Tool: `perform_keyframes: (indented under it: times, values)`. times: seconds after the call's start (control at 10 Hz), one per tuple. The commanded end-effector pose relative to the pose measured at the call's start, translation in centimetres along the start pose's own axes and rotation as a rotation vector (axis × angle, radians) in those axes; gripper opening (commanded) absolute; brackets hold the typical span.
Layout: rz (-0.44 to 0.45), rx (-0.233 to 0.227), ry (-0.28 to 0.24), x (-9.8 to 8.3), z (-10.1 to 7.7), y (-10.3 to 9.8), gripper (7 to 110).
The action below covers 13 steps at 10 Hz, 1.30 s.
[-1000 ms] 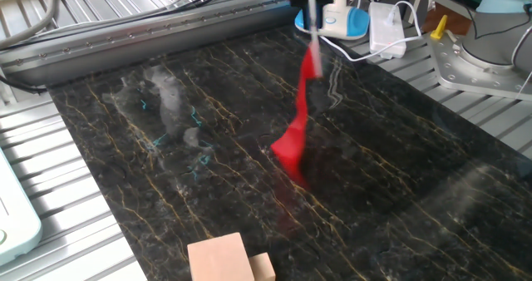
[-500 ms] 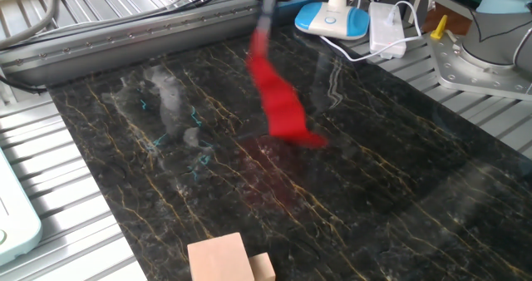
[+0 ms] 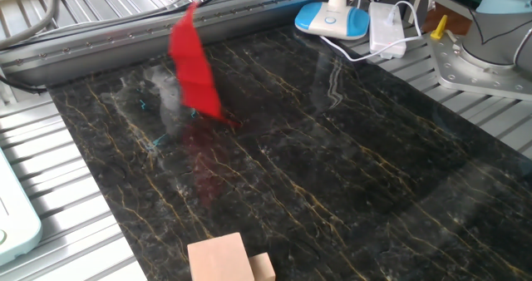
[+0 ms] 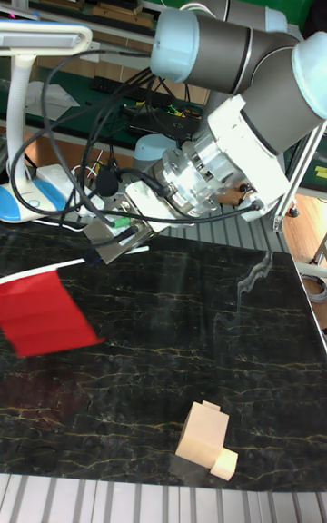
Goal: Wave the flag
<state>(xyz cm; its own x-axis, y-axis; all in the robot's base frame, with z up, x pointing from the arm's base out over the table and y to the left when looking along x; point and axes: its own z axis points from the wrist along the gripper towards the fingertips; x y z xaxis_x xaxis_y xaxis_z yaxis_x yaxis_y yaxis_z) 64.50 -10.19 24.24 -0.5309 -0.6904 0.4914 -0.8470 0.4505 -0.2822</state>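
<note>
The flag [image 3: 195, 69] is a bright red cloth, hanging blurred over the back left of the dark marble table [image 3: 357, 181]. In the tall fixed view the flag [image 4: 45, 312] hangs from a thin white stick [image 4: 77, 262] held roughly level above the table. My gripper [image 4: 113, 246] is shut on that stick's end, to the right of the cloth. The gripper is out of frame in the fixed view.
Pale wooden blocks [image 3: 223, 260] [image 4: 207, 437] sit at the table's front edge. A blue-and-white desk lamp [image 3: 332, 17] and a white adapter [image 3: 385, 27] with its cable stand at the back right. A metal rail [image 3: 125, 32] runs along the back.
The flag has swept left across the table, from the back centre-right to the back left. The blocks have not moved.
</note>
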Motion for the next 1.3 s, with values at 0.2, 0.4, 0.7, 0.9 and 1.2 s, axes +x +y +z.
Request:
perform_keyframes:
  times: [0.2,0.4,0.7,0.9,1.2]
  values:
    - [0.024,-0.183,-0.089,-1.2,0.7,4.3,7]
    - [0.037,-0.285,-0.100,-1.5,0.3,6.7,7]
    - [0.078,-0.439,-0.146,-3.0,-1.1,10.3,7]
    - [0.077,-0.402,-0.131,-3.1,-0.8,9.7,7]
    - [0.092,-0.416,-0.126,-4.6,-0.9,11.0,7]
